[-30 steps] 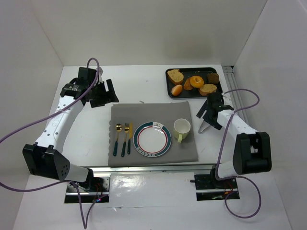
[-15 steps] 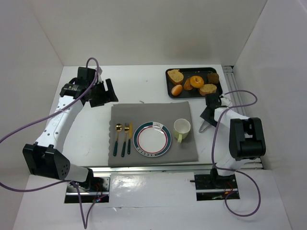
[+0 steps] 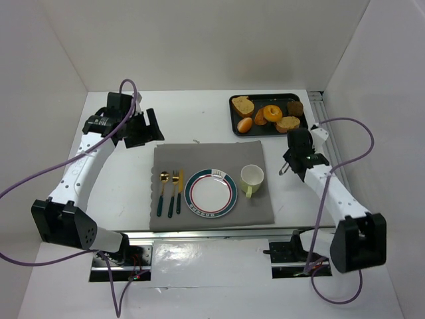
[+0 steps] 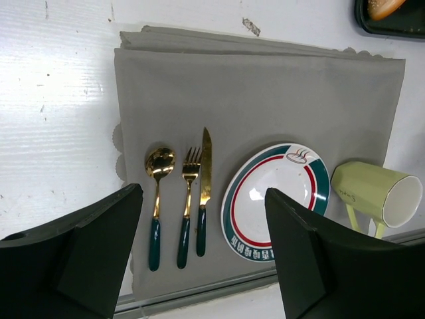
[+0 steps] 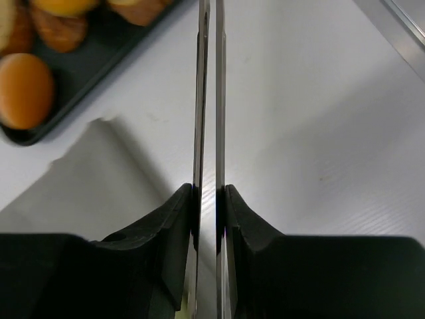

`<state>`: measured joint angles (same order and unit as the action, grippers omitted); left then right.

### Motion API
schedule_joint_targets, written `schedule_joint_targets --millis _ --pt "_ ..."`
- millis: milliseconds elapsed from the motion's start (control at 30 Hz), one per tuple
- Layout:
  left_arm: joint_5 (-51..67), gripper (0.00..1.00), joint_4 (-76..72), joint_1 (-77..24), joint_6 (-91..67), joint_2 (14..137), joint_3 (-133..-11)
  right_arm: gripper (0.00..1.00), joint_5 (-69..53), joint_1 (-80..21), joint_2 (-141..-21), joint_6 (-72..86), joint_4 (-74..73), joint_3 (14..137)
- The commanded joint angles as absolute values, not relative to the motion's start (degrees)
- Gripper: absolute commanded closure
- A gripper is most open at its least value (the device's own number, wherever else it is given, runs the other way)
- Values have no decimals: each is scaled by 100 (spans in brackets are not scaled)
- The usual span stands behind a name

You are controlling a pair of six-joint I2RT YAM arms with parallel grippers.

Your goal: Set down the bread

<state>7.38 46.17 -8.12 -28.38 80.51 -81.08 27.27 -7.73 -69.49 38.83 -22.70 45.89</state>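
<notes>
Several pieces of bread (image 3: 243, 105) lie in a black tray (image 3: 234, 114) at the back right, a round roll (image 3: 245, 124) nearest the mat. The roll (image 5: 25, 90) and the tray (image 5: 99, 53) also show at the top left of the right wrist view. My right gripper (image 3: 290, 159) hovers just near of the tray. It is shut on metal tongs (image 5: 220, 100), whose two blades are squeezed almost together and point toward the mat. My left gripper (image 3: 143, 128) stands open at the back left, with nothing between its fingers (image 4: 99, 232).
A grey placemat (image 3: 206, 156) holds a spoon, fork and knife (image 3: 171, 193), a green-rimmed plate (image 3: 210, 193) and a pale green cup (image 3: 252, 178) standing upright. A metal rail (image 3: 317, 106) runs along the table's right edge.
My right gripper has shut on the tongs that lay on the table and raised them. The right arm's elbow has swung out toward the near right. The left arm has not moved.
</notes>
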Motion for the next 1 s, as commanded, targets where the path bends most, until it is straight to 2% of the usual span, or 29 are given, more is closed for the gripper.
schedule_joint_targets --millis 0,133,233,267,367,700,967 --pt "817 13 4474 -782 -2646 8051 -8419 70 3190 -1307 -6285 3912 -2979 5123" --pt "817 13 4474 -782 -2593 8104 -8473 70 2875 -1670 -6615 3376 -3181 6069" --pt "703 13 4526 -782 -2540 8104 -8525 68 1630 -1609 -7371 2621 -3514 6870" --pt "703 13 4587 -782 -2540 8104 -8525 68 982 -1608 -7931 2523 -3707 7500" --pt "703 13 4588 -729 -2645 8042 -8525 67 389 -1608 -8515 2128 -3876 8163" --pt "650 13 4535 -677 -2698 7928 -8666 58 -192 -879 -9806 2127 -3437 9307" --pt "650 13 4535 -624 -2698 7989 -8666 56 -403 -598 -10353 2127 -3050 9430"
